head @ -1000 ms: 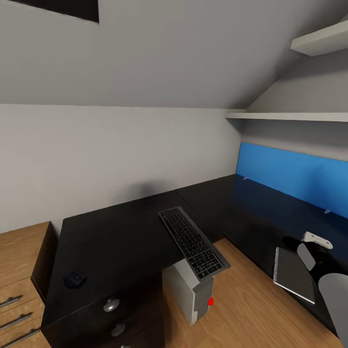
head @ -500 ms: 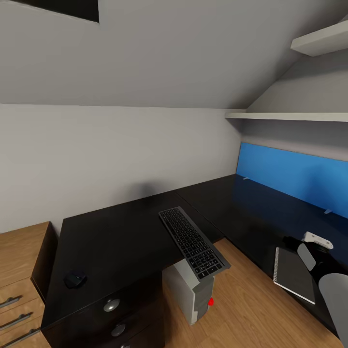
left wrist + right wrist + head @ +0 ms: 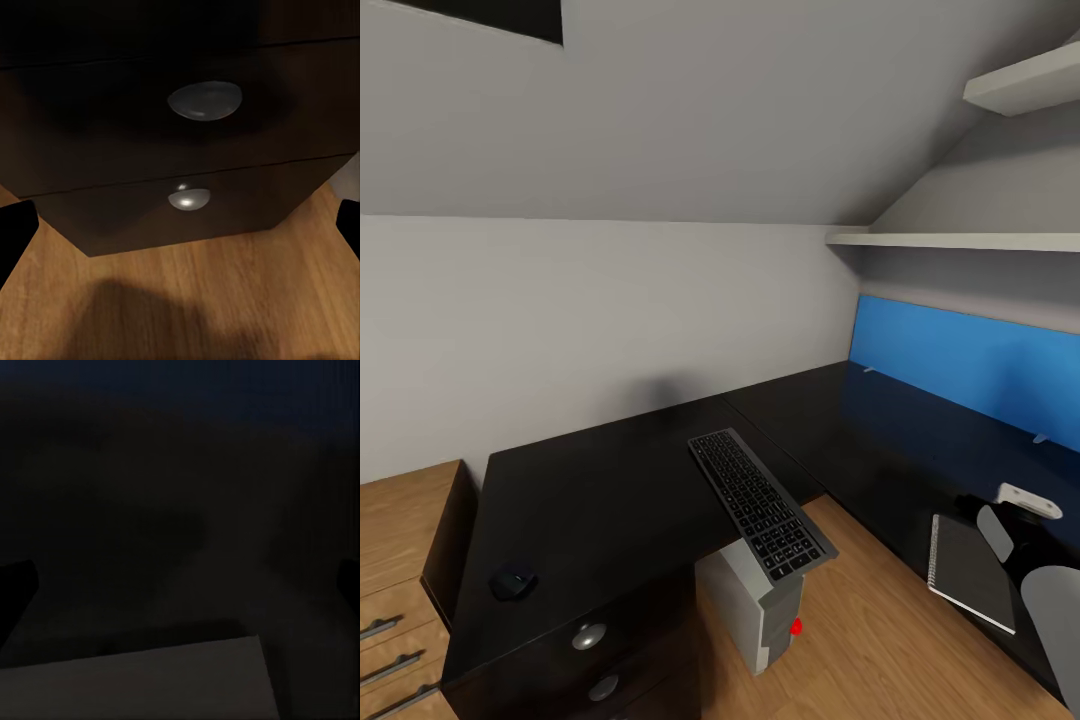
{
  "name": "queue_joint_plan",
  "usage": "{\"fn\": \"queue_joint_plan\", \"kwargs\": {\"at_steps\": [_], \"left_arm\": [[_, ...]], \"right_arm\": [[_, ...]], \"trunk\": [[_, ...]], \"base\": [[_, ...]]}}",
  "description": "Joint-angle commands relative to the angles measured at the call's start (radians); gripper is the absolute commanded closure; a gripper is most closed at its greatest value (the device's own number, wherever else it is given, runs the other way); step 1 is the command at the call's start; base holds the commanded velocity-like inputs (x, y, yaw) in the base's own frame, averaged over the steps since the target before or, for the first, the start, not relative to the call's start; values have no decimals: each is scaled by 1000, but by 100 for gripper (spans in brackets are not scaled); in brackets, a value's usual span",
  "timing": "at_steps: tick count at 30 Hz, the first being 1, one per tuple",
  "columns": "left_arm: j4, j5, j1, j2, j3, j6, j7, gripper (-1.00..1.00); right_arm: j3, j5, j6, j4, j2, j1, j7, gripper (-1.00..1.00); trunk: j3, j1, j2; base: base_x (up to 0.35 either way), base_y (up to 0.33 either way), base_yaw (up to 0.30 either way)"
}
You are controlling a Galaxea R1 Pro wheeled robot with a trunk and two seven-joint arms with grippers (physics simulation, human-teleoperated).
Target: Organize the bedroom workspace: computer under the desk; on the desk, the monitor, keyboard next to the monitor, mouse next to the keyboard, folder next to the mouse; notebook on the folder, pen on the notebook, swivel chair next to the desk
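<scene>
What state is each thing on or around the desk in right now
keyboard: half off the desk edge, near end sticking out in the air above the computer
mouse: flat on desk
notebook: closed, flat on desk
drawers: shut

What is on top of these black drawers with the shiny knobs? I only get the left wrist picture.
Observer: Those drawers belong to the desk. The mouse lies on the desk top above them, near the front edge.
Operator: Where's the keyboard?
Observer: The keyboard is on the desk too, further to the robot's right, but its near end sticks out past the edge.
Operator: Is anything under that end?
Observer: Yes, the computer stands on the floor just below it, beside the drawers.
</scene>
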Motion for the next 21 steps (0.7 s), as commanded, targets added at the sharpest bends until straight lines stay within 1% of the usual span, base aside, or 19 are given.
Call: {"fn": "queue_joint_plan", "kwargs": {"at_steps": [1, 5, 11, 21], "left_arm": [[-2, 9, -1, 1, -3, -6, 2, -100], [-2, 9, -1, 1, -3, -6, 2, -100], [-2, 9, -1, 1, -5, -6, 2, -100], [-2, 7, -1, 1, -6, -6, 1, -100]], "right_arm": [[1, -9, 3, -2, 0, 0, -8, -100], [1, -7, 4, -2, 1, 0, -13, -100], [1, -5, 5, -2, 1, 0, -17, -100], [1, -3, 5, -2, 1, 0, -17, -100]], "trunk": [[-1, 0, 0], [-1, 0, 0], [-1, 0, 0], [-1, 0, 0]], "base": [[2, 0, 0], [16, -38, 0], [70, -125, 0], [11, -19, 0]]}}
